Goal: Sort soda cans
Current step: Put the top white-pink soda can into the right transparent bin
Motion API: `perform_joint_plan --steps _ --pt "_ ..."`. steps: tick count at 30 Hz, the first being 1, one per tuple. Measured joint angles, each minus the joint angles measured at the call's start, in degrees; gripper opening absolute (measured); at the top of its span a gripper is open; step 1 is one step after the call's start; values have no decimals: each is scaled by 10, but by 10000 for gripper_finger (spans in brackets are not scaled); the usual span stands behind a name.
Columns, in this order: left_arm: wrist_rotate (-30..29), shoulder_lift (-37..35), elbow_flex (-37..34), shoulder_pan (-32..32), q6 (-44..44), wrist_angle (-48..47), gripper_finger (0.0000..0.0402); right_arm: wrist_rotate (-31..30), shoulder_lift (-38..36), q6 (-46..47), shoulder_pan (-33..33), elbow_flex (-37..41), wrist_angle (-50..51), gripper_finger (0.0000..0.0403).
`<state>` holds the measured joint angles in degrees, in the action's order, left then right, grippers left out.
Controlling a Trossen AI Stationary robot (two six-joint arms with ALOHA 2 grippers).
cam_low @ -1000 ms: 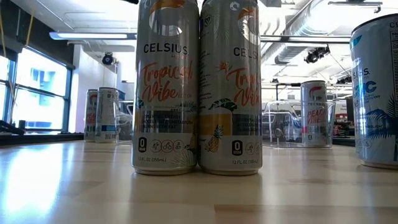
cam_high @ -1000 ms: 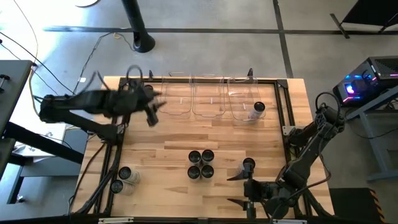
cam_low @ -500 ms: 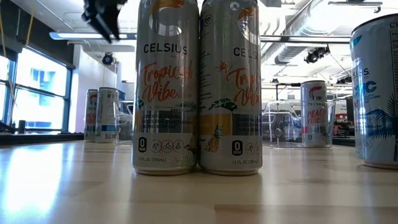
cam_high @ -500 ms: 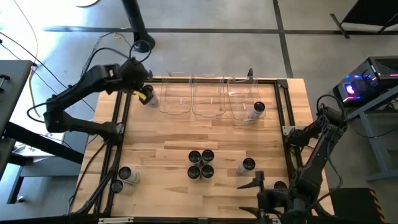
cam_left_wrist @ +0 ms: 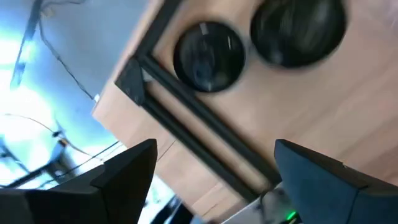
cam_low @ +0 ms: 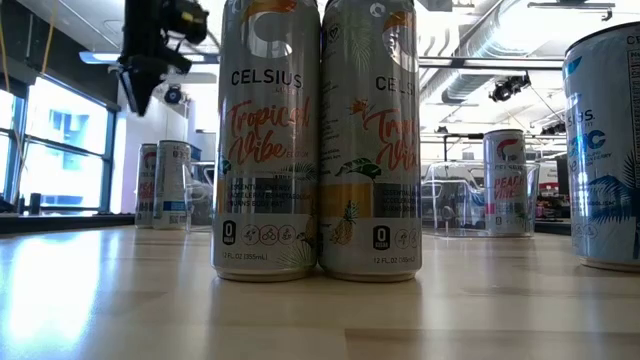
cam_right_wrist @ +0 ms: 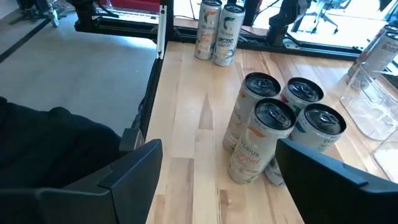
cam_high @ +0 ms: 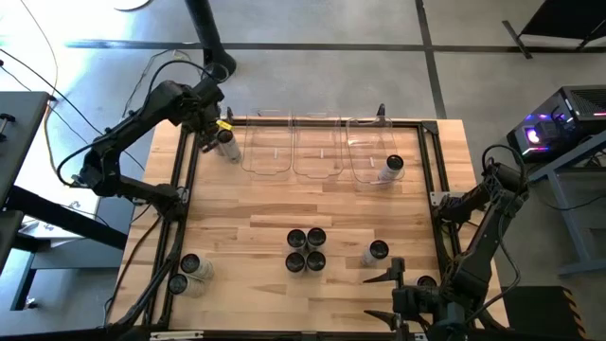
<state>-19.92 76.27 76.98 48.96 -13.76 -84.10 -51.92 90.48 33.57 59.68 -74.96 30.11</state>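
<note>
Several soda cans point(cam_high: 305, 250) stand upright in a tight cluster at the table's middle, also seen in the right wrist view point(cam_right_wrist: 273, 124). A single can point(cam_high: 377, 251) stands to their right. Two cans point(cam_high: 189, 267) stand near the left edge. One can point(cam_high: 393, 166) stands inside the rightmost clear bin. Two cans point(cam_left_wrist: 208, 56) stand at the far left corner, beside the leftmost bin. My left gripper point(cam_left_wrist: 216, 146) hangs open above them, pointing steeply down, touching nothing. My right gripper point(cam_right_wrist: 219, 149) waits open at the near right, aimed at the cluster.
Three clear bins point(cam_high: 317, 147) line the far edge. A black frame rail point(cam_left_wrist: 186, 124) runs along the table's border under my left gripper. Bare wood lies between the bins and the can cluster. A lit computer point(cam_high: 559, 123) sits beyond the right edge.
My left arm has swung from over the table's left middle toward the far left corner, tipping its gripper from near level to steeply downward and sinking over the two cans there. My right gripper has drawn a little toward the near right corner, then kept still.
</note>
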Motion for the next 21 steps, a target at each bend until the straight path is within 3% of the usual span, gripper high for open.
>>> perform_joint_plan --steps 5,14,21 --pt "-11 -9 -81 16 -114 9 319 -4 0 9 0 0 1 310" --pt "-75 -9 -198 17 -199 41 319 -17 0 9 -9 0 -1 310" --pt "-97 -10 -175 6 -167 29 319 -15 0 -4 -25 0 -1 310"
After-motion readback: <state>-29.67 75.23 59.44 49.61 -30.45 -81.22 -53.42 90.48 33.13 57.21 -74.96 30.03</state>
